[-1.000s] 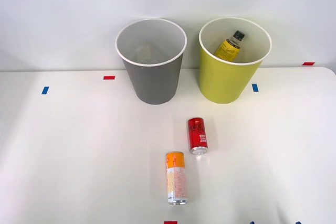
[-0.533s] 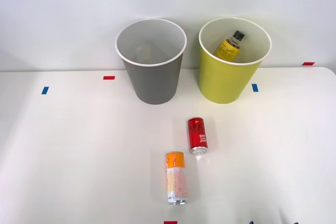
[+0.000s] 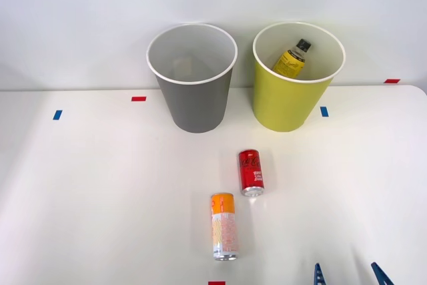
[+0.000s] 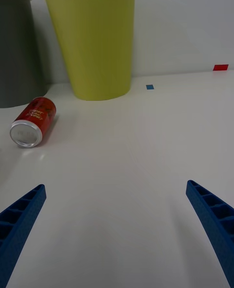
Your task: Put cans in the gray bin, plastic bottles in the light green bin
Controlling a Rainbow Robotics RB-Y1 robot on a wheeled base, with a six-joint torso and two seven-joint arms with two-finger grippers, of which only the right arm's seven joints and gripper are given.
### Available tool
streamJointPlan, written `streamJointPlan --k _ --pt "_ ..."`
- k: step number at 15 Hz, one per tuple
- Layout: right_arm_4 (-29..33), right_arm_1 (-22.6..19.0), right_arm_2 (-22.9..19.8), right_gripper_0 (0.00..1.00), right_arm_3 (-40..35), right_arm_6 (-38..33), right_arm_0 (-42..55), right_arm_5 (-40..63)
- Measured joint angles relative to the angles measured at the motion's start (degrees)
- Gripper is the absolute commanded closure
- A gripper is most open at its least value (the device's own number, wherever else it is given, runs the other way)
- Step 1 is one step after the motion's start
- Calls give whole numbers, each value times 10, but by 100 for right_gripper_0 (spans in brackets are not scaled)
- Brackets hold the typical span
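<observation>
Two cans lie on their sides on the white table: a short red can [image 3: 251, 172] [image 4: 33, 122] and, nearer to me, a taller orange-topped can [image 3: 224, 226] with a pale speckled body. Behind them stand the gray bin [image 3: 193, 78] [image 4: 14, 54] and, to its right, the light green bin [image 3: 293, 78] [image 4: 95, 39]. A yellow-labelled plastic bottle [image 3: 292, 59] with a black cap leans inside the light green bin. My right gripper [image 3: 349, 275] [image 4: 117, 229] is open at the table's front edge, right of both cans, with nothing between its blue fingers [image 4: 214, 220].
Small red tape marks [image 3: 139, 99] and blue tape marks [image 3: 324, 111] dot the white table [image 3: 100, 185]. A pale wall rises just behind the bins.
The blue fingertips of my right gripper have risen into the front view's bottom right corner. The cans, bottle and bins have not moved.
</observation>
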Motion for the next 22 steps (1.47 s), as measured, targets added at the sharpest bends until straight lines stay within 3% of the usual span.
streamJointPlan --k 9,15,18,22 --pt "-78 -93 64 0 -235 1 22 315" --pt "-97 -155 75 0 -428 -23 8 678" --pt "-105 -188 81 0 -468 -90 -48 830" --pt "-136 -223 87 0 -477 -147 -160 927"
